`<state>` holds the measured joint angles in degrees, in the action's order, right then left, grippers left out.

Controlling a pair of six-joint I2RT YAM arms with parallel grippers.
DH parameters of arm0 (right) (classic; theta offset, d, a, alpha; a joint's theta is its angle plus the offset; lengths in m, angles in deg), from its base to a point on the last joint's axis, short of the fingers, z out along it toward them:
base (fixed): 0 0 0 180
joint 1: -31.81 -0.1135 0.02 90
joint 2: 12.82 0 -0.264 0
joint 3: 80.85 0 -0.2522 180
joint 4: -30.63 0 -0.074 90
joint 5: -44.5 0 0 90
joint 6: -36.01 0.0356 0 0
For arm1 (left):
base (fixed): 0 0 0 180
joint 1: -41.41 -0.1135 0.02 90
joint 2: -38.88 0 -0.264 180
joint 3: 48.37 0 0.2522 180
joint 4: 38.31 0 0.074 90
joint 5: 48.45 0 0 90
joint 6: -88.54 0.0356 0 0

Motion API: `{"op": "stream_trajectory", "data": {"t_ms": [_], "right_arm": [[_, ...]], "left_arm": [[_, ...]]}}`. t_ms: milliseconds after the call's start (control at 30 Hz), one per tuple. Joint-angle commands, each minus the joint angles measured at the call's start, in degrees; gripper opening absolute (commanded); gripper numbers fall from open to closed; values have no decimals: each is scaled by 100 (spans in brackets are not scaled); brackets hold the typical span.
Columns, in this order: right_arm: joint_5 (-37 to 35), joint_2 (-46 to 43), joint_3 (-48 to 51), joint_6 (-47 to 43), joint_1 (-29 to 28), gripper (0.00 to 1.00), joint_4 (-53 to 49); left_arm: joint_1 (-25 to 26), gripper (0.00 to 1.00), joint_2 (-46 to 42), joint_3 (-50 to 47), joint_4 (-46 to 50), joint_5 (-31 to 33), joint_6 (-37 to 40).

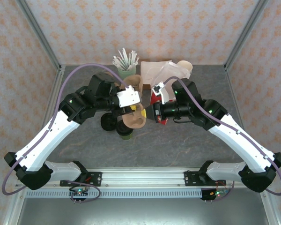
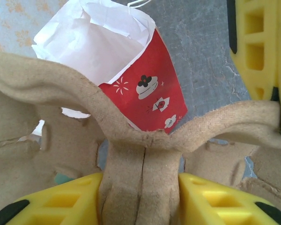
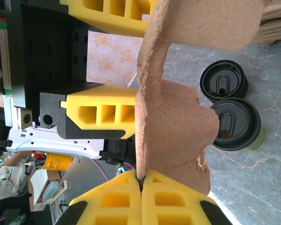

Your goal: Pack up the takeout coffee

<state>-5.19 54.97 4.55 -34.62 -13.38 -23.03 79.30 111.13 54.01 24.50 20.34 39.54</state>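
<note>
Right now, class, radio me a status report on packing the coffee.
Left gripper closing and right gripper shut on pulp carrier. Takeout coffee on table, outside carrier. Spare black lid beside it.

Enclosure seen from above. The back wall [image 1: 145, 28], left wall [image 1: 14, 70] and right wall [image 1: 271, 93] carry pale wallpaper printed with a repeating peach floral motif. Slanting metal posts [image 1: 40, 35] mark the rear corners. The counter [image 1: 145, 154] has a grey, stone-like surface with faint lighter veining. A silver metal rail [image 1: 140, 177] runs along its near edge. Illumination is even and soft, with only faint shadows.
</note>
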Motion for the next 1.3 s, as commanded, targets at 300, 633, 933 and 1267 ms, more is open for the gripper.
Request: {"op": "stream_trajectory", "data": {"t_ms": [300,633,933,1267], "right_arm": [[-840,34,-401,53,27,36,-319],[-4956,-631,-406,570,450,52,-1417],[-5305,-222,-345,806,1635,63,-1421],[-4146,807,-490,881,2475,59,-997]], "left_arm": [[34,38,-41,289,-119,83,-302],[34,32,-77,379,-505,-71,-1092],[34,32,-5,467,-536,-85,-1263],[33,34,-45,453,-759,-209,-1434]]}}
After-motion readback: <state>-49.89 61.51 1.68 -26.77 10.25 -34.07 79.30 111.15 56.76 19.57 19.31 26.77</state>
